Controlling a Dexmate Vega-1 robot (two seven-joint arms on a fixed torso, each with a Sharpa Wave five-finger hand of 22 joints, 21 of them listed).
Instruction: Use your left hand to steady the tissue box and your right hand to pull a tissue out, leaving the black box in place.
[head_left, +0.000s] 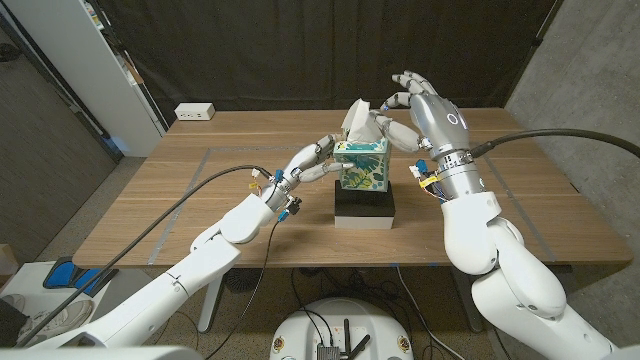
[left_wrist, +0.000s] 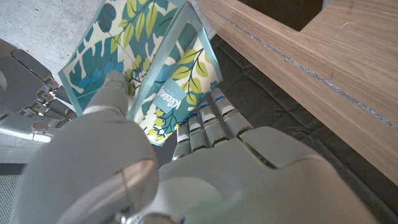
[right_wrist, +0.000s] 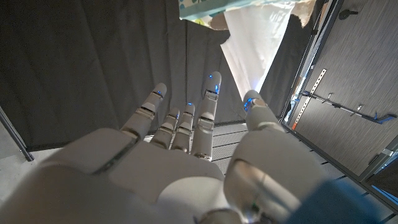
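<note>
The light cardboard leaf-print tissue box (head_left: 362, 165) on the black box (head_left: 364, 208) is being gripped by the left hand (head_left: 312, 160), while the flimsy white tissue (head_left: 357, 117), probably easy to tear, is not yet being pinched by the right hand (head_left: 412, 108).

The surface (head_left: 200, 190) is seen to be wood with a matt, smooth finish and fine grain, marked by thin pale lines. The tissue box (head_left: 362, 166) is made of printed card with a slight sheen, patterned in teal and green leaves. The tissue (head_left: 357, 119) is shown as soft white paper, thin enough for light to pass through in the right wrist view. The black box (head_left: 364, 206) is finished matt. The left hand (head_left: 312, 159) and the right hand (head_left: 413, 108) are formed of smooth grey-white plastic with a satin gloss. A dark, matt cloth curtain (head_left: 300, 50) is hung behind the far edge.
</note>
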